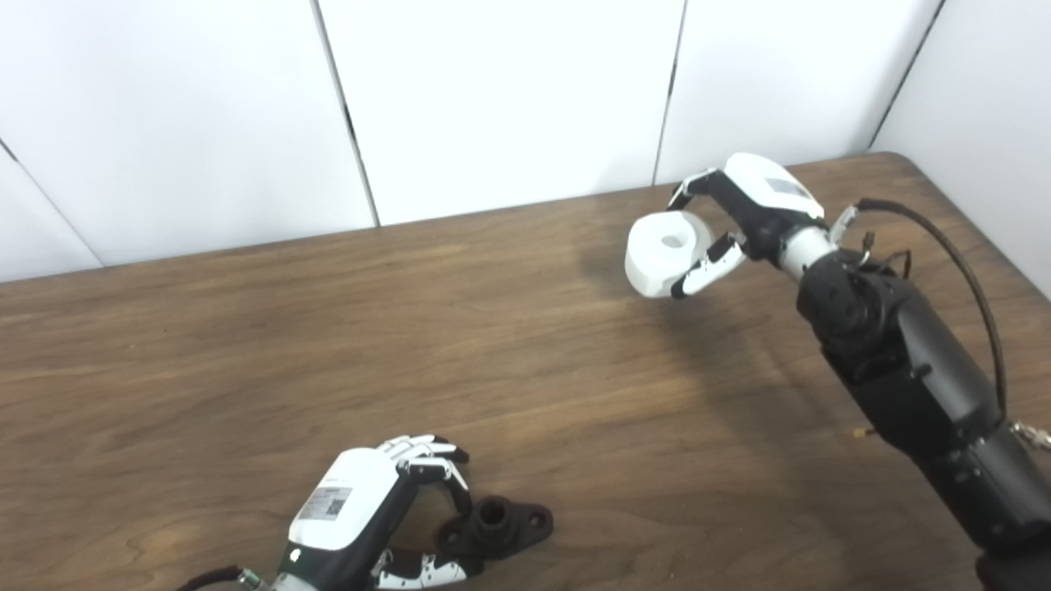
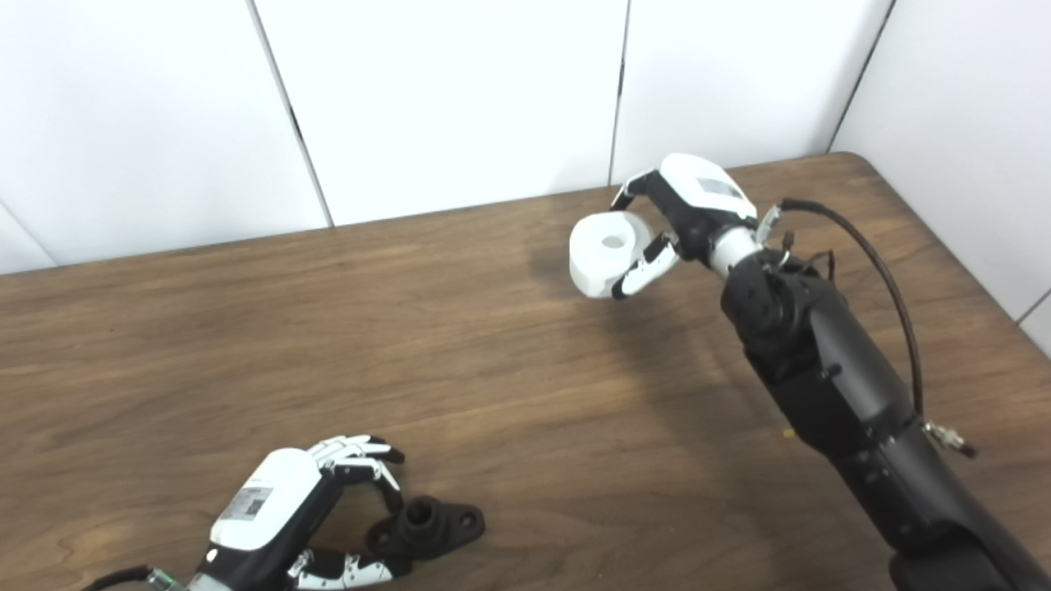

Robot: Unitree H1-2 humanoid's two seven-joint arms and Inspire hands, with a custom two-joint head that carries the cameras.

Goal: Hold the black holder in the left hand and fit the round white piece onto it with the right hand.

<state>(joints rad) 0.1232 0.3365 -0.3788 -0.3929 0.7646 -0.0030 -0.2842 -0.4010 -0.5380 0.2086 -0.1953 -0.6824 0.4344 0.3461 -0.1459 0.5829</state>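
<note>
Wrist of left hand [image 1: 361, 513] cut off below.

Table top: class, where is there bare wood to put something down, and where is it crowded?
The table is bare across its middle and far left, between the wall and the left hand. It is crowded near the front by the black holder, and far right, where the right hand grips the white piece.

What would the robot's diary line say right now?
left hand: fingers around black holder on table | right hand: holding white piece | not fitted
</note>
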